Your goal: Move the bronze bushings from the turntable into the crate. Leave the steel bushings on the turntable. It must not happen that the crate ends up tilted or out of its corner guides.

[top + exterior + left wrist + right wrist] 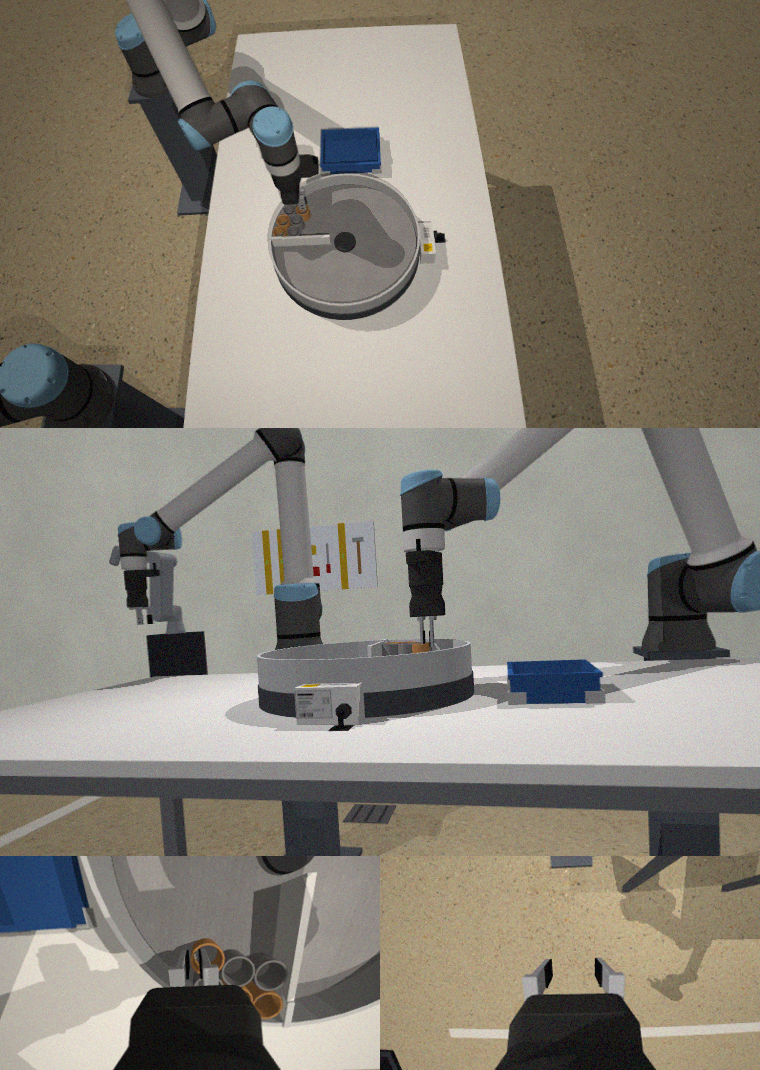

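Bronze bushings and steel bushings stand upright in a cluster on the turntable, several in all. My left gripper is slightly open at the outermost bronze bushing: one finger over its opening, one outside its near wall, with a visible gap between the pads. A steel bushing beneath it is mostly hidden. The blue crate sits level within its corner guides. My right gripper is wide open, empty, over the floor.
A pale divider stands close beside the cluster and runs towards the dark hub. The turntable's raised wall lies between the bushings and the crate. A white control box stands at the opposite side.
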`<state>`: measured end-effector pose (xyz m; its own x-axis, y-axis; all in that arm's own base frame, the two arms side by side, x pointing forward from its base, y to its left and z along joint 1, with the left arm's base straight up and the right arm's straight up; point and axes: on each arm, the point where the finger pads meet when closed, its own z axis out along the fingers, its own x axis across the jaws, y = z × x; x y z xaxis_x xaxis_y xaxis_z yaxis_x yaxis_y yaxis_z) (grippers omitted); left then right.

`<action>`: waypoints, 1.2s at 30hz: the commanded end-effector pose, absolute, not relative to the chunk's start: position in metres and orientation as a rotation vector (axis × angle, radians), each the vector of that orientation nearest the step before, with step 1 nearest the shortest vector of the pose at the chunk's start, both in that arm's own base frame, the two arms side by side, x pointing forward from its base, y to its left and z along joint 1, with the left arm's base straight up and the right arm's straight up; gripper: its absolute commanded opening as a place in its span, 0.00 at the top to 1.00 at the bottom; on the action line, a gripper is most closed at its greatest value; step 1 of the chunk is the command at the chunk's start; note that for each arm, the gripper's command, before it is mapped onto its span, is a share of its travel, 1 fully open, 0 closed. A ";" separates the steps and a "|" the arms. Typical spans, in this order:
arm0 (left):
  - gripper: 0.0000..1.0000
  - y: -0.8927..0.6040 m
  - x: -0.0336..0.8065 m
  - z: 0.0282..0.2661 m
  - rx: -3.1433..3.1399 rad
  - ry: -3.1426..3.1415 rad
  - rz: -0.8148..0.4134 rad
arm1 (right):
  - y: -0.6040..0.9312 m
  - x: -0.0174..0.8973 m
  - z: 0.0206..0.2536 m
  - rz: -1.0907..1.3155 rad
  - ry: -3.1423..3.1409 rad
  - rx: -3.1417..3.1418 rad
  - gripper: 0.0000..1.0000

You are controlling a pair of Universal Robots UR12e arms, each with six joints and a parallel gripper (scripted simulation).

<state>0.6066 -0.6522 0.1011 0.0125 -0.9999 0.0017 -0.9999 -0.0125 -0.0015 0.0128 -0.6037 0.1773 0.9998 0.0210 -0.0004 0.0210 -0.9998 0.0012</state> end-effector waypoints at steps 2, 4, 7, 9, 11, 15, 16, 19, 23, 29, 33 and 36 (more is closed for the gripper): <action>0.64 -0.652 0.604 0.091 2.235 -2.209 -0.003 | -0.604 0.013 0.177 0.000 0.035 3.141 0.00; 0.64 -0.652 0.604 0.089 2.235 -2.209 -0.003 | -0.604 0.013 0.177 0.000 0.035 3.141 0.00; 0.64 -0.652 0.604 0.089 2.234 -2.208 0.001 | -0.604 0.013 0.177 0.000 0.035 3.141 0.00; 0.64 -0.653 0.605 0.089 2.234 -2.208 0.003 | -0.604 0.013 0.177 0.000 0.035 3.141 0.00; 0.64 -0.653 0.605 0.090 2.234 -2.208 0.003 | -0.604 0.013 0.177 0.000 0.035 3.141 0.00; 0.64 -0.653 0.605 0.090 2.234 -2.208 0.002 | -0.604 0.013 0.177 0.000 0.035 3.141 0.00; 0.64 -0.653 0.605 0.090 2.234 -2.208 0.002 | -0.604 0.013 0.177 0.000 0.035 3.141 0.00; 0.64 -0.653 0.605 0.090 2.234 -2.208 0.002 | -0.604 0.013 0.177 0.000 0.035 3.141 0.00; 0.64 -0.653 0.605 0.090 2.234 -2.208 0.002 | -0.604 0.013 0.177 0.000 0.035 3.141 0.00; 0.64 -0.653 0.605 0.090 2.234 -2.208 0.002 | -0.604 0.013 0.177 0.000 0.035 3.141 0.00; 0.64 -0.653 0.605 0.090 2.234 -2.208 0.002 | -0.604 0.013 0.177 0.000 0.035 3.141 0.00; 0.64 -0.653 0.605 0.090 2.234 -2.208 0.002 | -0.604 0.013 0.177 0.000 0.035 3.141 0.00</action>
<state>0.6063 -0.6518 0.0885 0.0127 -0.9999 -0.0004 -0.9999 -0.0127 -0.0003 0.0128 -0.6037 0.1773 0.9998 0.0210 -0.0004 0.0210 -0.9998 0.0012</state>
